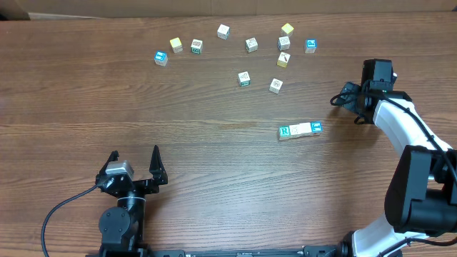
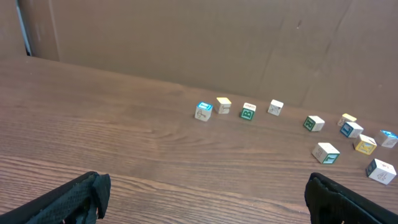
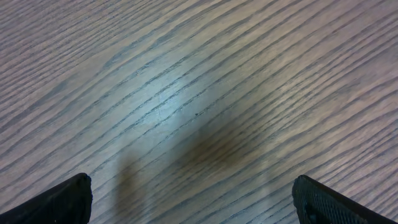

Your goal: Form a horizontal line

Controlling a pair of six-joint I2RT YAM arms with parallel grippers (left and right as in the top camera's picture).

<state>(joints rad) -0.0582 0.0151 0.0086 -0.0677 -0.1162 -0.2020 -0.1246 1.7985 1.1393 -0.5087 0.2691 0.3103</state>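
Looking from overhead, we see the horizontal line [image 1: 300,130] already formed: four touching cubes in a straight row, so we judge the task essentially done. Loose cubes [image 1: 244,78] lie scattered beyond it. The right gripper [image 1: 343,109] hovers spread and empty just right of it, the left gripper [image 1: 136,153] spread well to its left. From the left wrist we see only the loose cubes on the wood-grain tabletop [image 2: 112,124], with a plain brown wall [image 2: 186,37] behind; the line is out of view. The right wrist shows bare wood.

We are looking at a robotics lab: left arm [image 1: 120,218] and right arm [image 1: 403,125] are standing at a wood-grain bench [image 1: 107,93], with plain cardboard [image 2: 186,37] walling it off
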